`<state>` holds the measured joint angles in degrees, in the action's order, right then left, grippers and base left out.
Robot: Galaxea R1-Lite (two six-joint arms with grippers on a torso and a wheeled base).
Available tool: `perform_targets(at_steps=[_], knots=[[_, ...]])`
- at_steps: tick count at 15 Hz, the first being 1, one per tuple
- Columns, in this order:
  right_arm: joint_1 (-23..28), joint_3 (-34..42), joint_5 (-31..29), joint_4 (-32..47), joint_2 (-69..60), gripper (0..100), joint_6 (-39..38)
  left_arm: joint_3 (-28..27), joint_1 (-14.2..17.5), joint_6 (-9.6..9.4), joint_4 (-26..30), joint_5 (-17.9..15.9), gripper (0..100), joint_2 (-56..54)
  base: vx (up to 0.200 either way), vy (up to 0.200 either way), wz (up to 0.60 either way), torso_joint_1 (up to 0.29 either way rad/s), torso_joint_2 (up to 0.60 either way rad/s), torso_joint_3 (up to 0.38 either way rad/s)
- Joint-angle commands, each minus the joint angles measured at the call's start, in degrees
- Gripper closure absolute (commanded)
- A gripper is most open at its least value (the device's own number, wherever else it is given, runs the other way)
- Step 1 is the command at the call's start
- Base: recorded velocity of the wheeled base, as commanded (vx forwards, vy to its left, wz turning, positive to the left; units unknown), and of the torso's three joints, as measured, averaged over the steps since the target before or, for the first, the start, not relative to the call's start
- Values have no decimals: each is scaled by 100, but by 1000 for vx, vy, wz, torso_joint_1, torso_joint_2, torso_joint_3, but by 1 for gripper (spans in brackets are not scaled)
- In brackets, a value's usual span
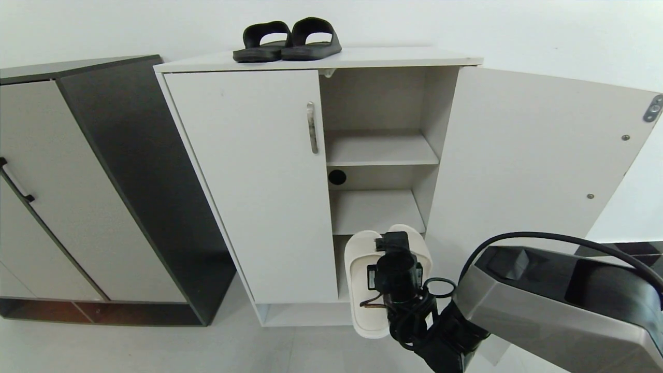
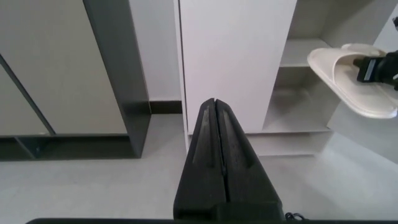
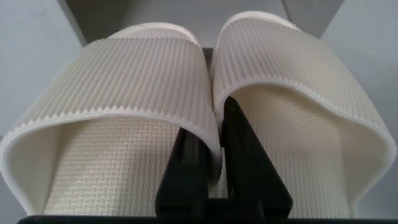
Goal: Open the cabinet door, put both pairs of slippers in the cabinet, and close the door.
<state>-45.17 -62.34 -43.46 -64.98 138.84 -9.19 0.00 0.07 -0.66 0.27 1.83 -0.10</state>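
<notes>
The right gripper [image 1: 392, 241] is squeezed shut on the inner edges of the two white slippers [image 1: 360, 290], holding them side by side just before the open cabinet [image 1: 248, 181].

The cabinet [image 1: 393, 56] has its right door [image 1: 528, 166] swung wide, so the upper shelf [image 1: 380, 150] and middle shelf [image 1: 375, 210] in its right half lie open from the front. Its left door [image 1: 254, 181] is shut, walling off the left half. White slippers [image 1: 357, 274], clamped in the right gripper [image 1: 392, 241], hang before the cabinet's lowest bay [image 2: 295, 109].
</notes>
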Motion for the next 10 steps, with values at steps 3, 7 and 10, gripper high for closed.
perform_targets(at_steps=[3,7,10], knots=[[17,-6,-22,-455,346,100,225,0,1,4,0,2,100,10,0,0,0,4,1,-178],[25,-50,-22,-938,267,100,330,0,1,13,0,19,100,10,0,0,0,2,2,-194],[25,91,4,-2212,258,100,1341,0,1,4,0,19,100,10,0,0,0,4,7,-196]])
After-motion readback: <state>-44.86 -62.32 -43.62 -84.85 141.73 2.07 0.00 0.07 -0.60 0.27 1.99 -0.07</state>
